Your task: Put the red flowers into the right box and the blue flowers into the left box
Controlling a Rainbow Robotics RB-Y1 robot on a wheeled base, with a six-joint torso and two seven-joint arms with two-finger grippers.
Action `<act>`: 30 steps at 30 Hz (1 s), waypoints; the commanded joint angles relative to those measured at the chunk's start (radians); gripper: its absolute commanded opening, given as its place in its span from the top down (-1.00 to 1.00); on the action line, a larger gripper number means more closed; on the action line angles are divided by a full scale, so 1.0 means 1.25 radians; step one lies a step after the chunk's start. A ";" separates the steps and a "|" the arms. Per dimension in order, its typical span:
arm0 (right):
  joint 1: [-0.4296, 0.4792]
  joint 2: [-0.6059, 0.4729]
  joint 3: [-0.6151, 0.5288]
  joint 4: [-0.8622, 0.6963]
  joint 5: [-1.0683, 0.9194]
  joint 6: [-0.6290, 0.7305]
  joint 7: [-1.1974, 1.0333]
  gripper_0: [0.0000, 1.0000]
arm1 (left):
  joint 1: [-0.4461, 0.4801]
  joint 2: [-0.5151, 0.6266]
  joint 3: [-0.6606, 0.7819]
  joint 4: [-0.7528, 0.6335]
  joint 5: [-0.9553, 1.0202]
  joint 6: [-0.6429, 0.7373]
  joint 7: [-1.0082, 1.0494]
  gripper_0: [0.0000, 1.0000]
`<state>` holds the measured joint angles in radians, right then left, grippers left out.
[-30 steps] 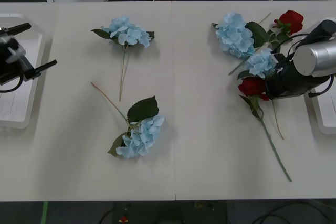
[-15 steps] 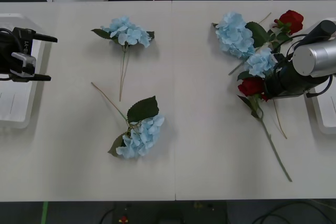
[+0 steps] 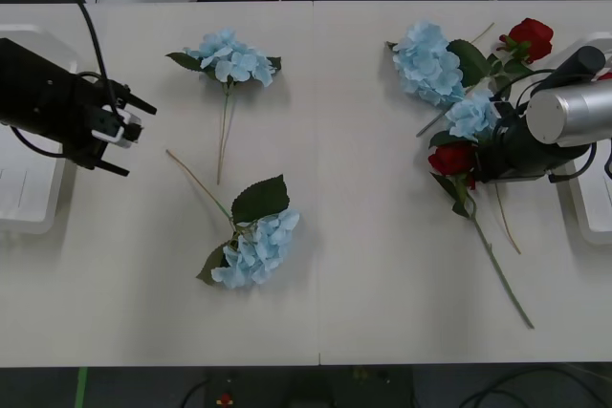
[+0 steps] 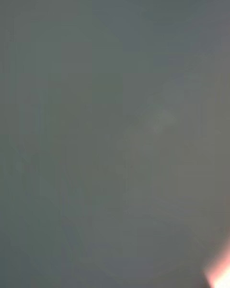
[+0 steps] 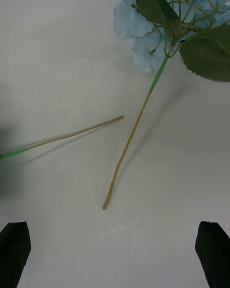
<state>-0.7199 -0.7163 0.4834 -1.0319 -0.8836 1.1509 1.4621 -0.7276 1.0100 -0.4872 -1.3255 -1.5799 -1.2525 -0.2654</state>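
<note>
White surface (image 3: 382,274) carried light, floppy pale-blue fabric hydrangeas (image 3: 229,54); we'd pinch the thin wiry stem (image 5: 129,144). Left claw (image 3: 129,131) gaped wide nearby; right claw's state we couldn't tell, beside a deep-red rose (image 3: 454,158).

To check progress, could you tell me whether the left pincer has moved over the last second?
Yes. The left pincer has moved off the left box and rightward toward the blue flowers.

Red flowers (image 3: 457,159) and blue flowers (image 3: 256,247) lie unboxed
</note>
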 commanded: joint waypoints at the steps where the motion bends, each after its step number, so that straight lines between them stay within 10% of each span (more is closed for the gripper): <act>1: -0.025 0.015 -0.017 0.000 -0.009 0.003 -0.023 1.00 | -0.090 -0.063 -0.102 -0.015 -0.070 0.029 0.072 -1.00; 18: -0.056 -0.074 -0.165 -0.112 -0.064 0.142 0.100 1.00 | -0.103 -0.215 -0.153 0.065 -0.309 0.006 -0.080 -1.00; 30: -0.066 -0.103 -0.211 -0.187 -0.506 0.043 0.370 1.00 | -0.101 -0.245 -0.229 0.065 -0.322 0.024 -0.061 -1.00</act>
<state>-0.7439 -0.8048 0.2150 -1.2009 -1.4483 1.2352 1.8335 -0.8176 0.7160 -0.7536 -1.2402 -1.9686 -1.2328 -0.3691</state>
